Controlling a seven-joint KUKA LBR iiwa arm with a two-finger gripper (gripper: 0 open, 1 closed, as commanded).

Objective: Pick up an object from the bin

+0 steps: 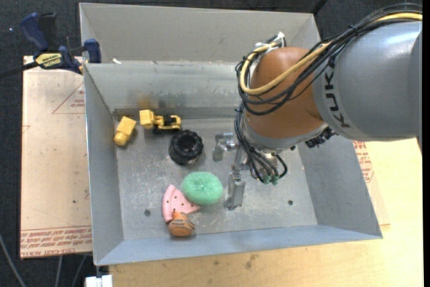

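My gripper (229, 170) hangs low over the bin floor right of the middle, open, its fingers (235, 193) spread with only bare floor between them. A round green scrubber-like ball (201, 188) lies just left of the lower finger, close to it but apart. A black round ribbed part (185, 147) sits to the left of the upper finger. A pink fan-shaped piece (175, 200) rests against the green ball's left side.
A small brown and orange thing (181, 227) lies near the front wall below the pink piece. A yellow toy vehicle (160, 121) and a yellow block (124, 130) sit by the back left wall. The arm's orange cover and cables loom above the gripper.
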